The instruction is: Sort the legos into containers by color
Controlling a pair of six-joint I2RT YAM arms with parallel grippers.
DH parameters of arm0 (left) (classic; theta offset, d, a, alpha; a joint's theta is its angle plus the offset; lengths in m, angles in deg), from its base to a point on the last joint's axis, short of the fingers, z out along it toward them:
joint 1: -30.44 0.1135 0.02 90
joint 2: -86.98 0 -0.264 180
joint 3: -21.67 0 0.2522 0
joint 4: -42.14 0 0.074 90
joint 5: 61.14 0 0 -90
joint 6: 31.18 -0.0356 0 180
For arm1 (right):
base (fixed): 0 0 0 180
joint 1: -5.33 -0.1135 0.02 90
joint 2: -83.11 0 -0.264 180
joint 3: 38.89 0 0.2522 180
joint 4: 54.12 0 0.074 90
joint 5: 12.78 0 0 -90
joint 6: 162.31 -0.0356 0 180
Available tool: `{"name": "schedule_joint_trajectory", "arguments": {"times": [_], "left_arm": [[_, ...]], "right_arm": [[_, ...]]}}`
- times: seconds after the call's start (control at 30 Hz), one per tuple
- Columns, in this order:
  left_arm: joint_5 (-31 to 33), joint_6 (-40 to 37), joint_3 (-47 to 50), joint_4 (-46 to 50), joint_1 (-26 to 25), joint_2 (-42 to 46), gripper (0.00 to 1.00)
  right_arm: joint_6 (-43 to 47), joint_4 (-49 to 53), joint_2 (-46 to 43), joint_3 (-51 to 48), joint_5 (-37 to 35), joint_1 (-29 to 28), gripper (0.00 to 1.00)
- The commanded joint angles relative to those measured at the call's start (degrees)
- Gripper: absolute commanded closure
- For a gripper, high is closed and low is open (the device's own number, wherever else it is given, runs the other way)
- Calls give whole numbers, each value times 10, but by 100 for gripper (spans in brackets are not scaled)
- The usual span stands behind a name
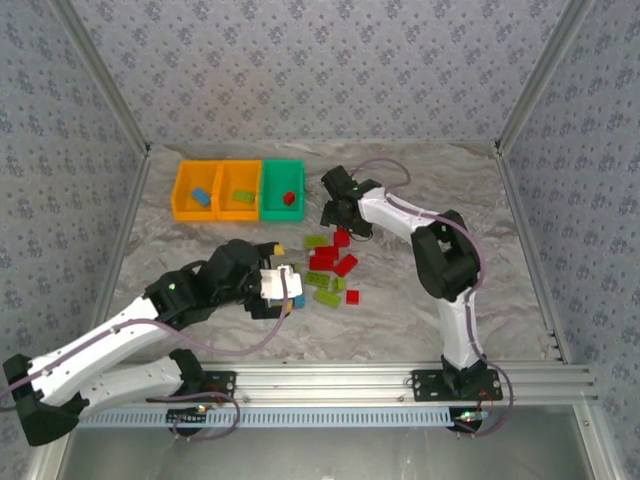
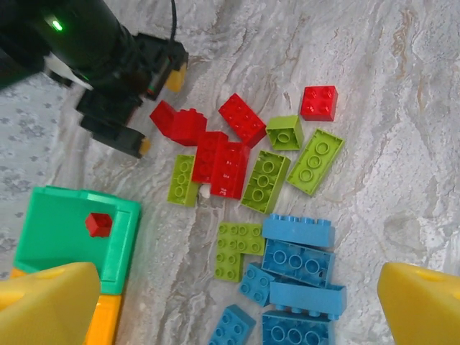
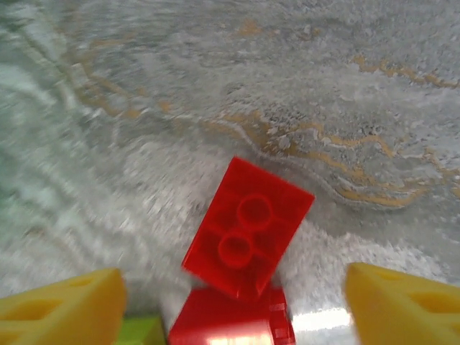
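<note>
We see the legos (image 1: 330, 268), studded red, lime and blue bricks, heaped mid-bench between the arms. Bare marbled bench (image 1: 480, 200) lies open to their right, and the three joined bins (image 1: 221, 190) sit at the far left corner, each holding one brick. Our left gripper (image 2: 233, 302) hangs open above the blue bricks (image 2: 298, 259). Our right gripper (image 3: 230, 302) is open too, its yellow fingers (image 3: 57, 305) well clear on either side of a tilted red brick (image 3: 248, 226).
</note>
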Motion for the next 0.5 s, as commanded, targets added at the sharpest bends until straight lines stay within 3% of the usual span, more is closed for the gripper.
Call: {"name": "schedule_joint_trajectory", "arguments": {"times": [0.0,0.13,0.33,0.47], "left_arm": [[8,-33,18,-10,-3,11,1],[-5,-30,18,-14,-3,11,1],[-1,-31,24,-30,-3,13,1],[21,15,20,-69,6,29,1]], "right_arm": [[4,27,37,35,-4,12,37],[18,24,45,37,14,19,55],[50,23,-35,-6,4,24,69],[138,10,-134,-30,-11,-10,72]]}}
